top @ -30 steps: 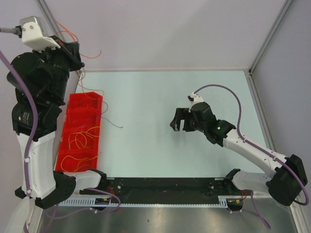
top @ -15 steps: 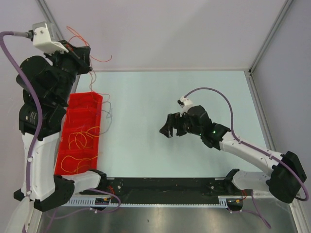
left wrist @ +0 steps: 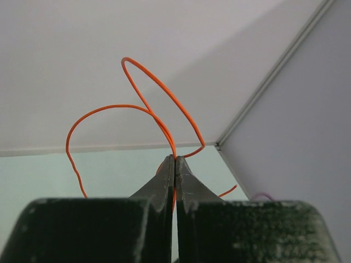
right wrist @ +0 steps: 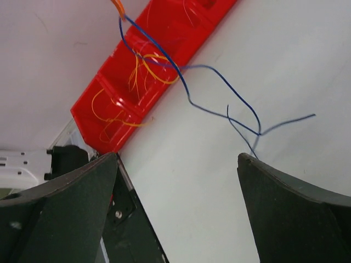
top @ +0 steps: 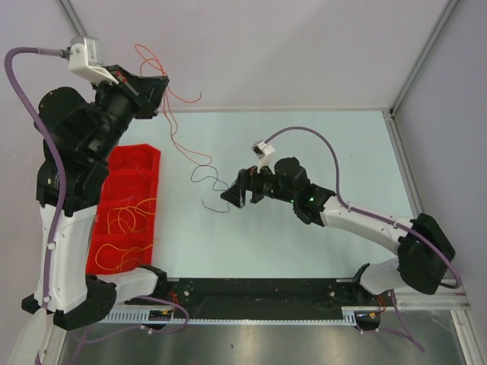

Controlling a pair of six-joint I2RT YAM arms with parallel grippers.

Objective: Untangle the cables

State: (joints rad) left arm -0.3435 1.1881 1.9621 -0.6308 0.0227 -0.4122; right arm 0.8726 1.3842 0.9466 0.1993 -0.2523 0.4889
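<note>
Up left, the left gripper [left wrist: 174,160] is pinching light, springy orange wire [left wrist: 159,118]; the right gripper [right wrist: 175,164] is hovering spread, and the limp blue wire [right wrist: 190,99] looks easiest to take near its loose end.

Setting: robotics lab, a closed test cell.

Evidence:
- I work inside a boxed enclosure. It has a plain white back panel [top: 266,53] and a grey side panel [top: 456,152], joined by bare aluminium frame posts [top: 424,55].
- The tabletop [top: 228,251] is one blank pale-green sheet, evenly lit.
- My left arm [top: 65,228] and right arm [top: 365,224] are bolted to a black rail [top: 259,291] along the near edge. A toothed white strip [top: 228,321] and a brushed-metal ledge [top: 266,346] lie in front of the rail.
- Lilac hoses [top: 303,128] run exposed along both arms.
- A red compartmented parts bin [top: 144,156] stands at the left, with thin loose cables [top: 125,217] in its compartments.
</note>
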